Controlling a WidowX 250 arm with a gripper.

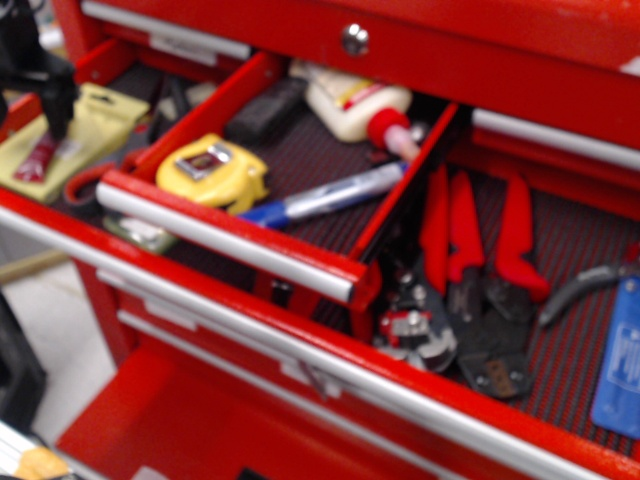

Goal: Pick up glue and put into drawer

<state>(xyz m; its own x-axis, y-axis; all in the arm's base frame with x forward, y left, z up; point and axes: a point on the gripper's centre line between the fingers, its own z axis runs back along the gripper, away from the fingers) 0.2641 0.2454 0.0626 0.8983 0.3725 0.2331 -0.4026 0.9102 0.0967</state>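
Note:
The view is blurred by motion. The glue (33, 160), a small dark red tube, lies on a yellow card (98, 122) at the far left of the wide drawer. My black gripper (50, 105) hangs at the top left, directly above and close to the glue's upper end. Only a dark finger shape shows, so I cannot tell how the jaws stand. The narrow red drawer (225, 238), with its silver bar handle and black liner, stands pulled out to the right of the glue.
In the narrow drawer lie a yellow tape measure (210, 170), a blue-and-white marker pen (325, 195), a large white bottle (355, 105) and a black block (262, 110). Red-handled pliers and crimpers (470, 240) and a blue pack (620, 365) lie at the right.

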